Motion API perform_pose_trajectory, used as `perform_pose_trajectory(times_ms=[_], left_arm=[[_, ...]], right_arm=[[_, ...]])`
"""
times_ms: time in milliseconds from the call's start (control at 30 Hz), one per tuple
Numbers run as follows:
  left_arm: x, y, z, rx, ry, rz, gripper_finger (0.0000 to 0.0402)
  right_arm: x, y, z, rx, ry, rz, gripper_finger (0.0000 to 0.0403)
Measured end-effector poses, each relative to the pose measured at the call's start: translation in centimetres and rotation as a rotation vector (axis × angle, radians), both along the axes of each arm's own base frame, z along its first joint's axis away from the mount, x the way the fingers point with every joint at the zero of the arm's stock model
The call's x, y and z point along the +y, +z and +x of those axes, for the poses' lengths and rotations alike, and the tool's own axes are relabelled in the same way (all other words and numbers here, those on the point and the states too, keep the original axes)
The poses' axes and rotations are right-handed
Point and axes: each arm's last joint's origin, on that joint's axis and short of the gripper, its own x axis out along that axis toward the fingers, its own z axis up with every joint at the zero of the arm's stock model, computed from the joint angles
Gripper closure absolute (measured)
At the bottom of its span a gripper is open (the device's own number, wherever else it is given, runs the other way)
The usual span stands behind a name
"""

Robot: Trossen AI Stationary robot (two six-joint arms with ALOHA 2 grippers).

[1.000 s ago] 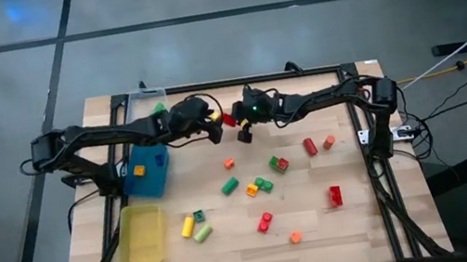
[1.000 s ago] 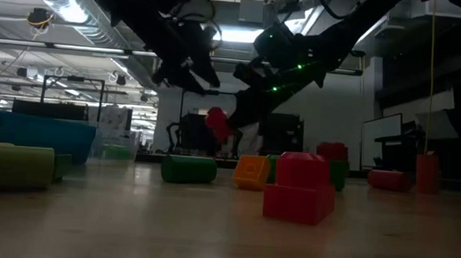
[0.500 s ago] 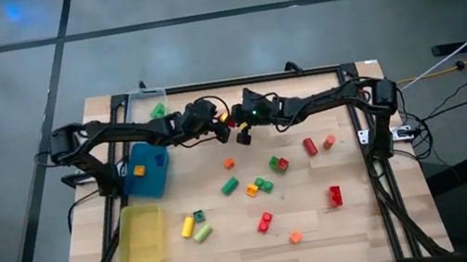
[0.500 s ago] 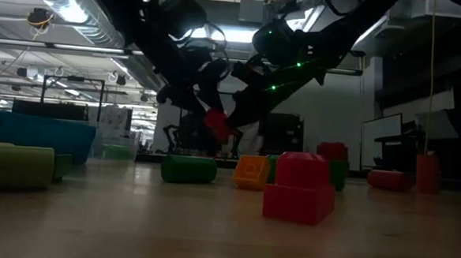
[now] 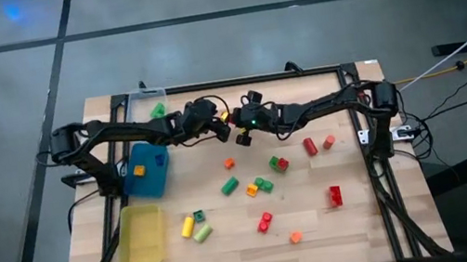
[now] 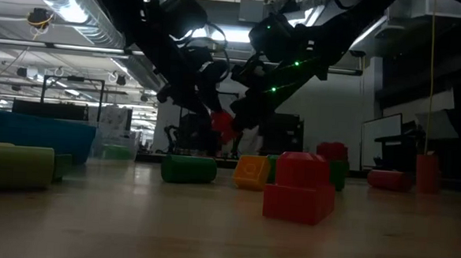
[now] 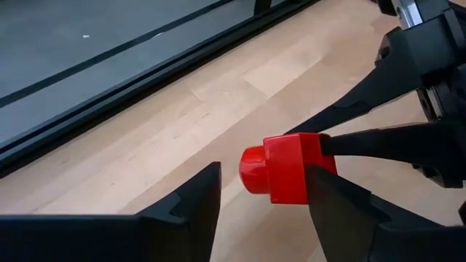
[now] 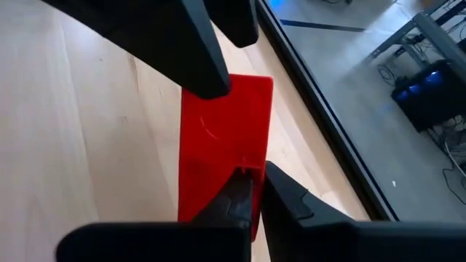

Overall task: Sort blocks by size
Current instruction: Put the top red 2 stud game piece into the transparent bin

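Note:
Above the far middle of the table, a red block (image 7: 295,166) with a round stud (image 7: 251,169) hangs clear of the wood. My right gripper (image 8: 255,191) is shut on it. My left gripper (image 7: 262,207) is open, with one finger on either side of the block. A gap shows between one finger (image 7: 198,200) and the stud. In the low view the block (image 6: 223,125) sits where the two arms meet. The other blocks lie on the table's middle and near part, among them a green cylinder (image 5: 229,186) and a red brick (image 5: 335,195). My right gripper pinches a thin edge of the red block (image 8: 244,175) between its two fingers, at the end away from the stud. The fingers come slanting down from the table's right. The block is lifted clear of the table, its stud toward the left arm. My left gripper has one finger (image 7: 331,207) close against the block's side; I cannot tell whether it touches.
A blue tray (image 5: 148,170) and a yellow tray (image 5: 141,237) lie at the table's left. A clear tray (image 5: 150,107) holding a green block is at the far left. Dark frame rails (image 5: 226,85) run along the table's edges.
My left gripper has gone down and toward the right gripper, and its fingers now stand around the red block. My right wrist has turned, and the block has shifted a little with it. The block stays clear of the table.

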Motion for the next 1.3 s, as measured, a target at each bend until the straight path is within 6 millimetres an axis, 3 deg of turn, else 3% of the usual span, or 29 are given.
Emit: perform_pose_trajectory(times_ms=[300, 767, 1033, 1300], left_arm=[[-0.5, 0.1, 0.2, -0.002, -0.04, 0.012, 0.0244], [-1.0, 0.6, 0.7, -0.001, -0.104, 0.104, 0.025], [-1.1, 0.8, 0.9, 0.053, -0.187, 0.198, 0.0293], [-1.1, 0.8, 0.9, 0.06, -0.211, 0.208, 0.0371]], right_arm=[[0.9, 0.0, 0.2, 0.01, -0.017, -0.03, 0.0389], [2.7, 2.6, 1.2, 0.176, -0.075, -0.217, 0.0389], [2.7, 2.5, 1.1, 0.189, -0.063, -0.209, 0.039], [2.7, 2.4, 1.1, 0.194, -0.057, -0.201, 0.039]])
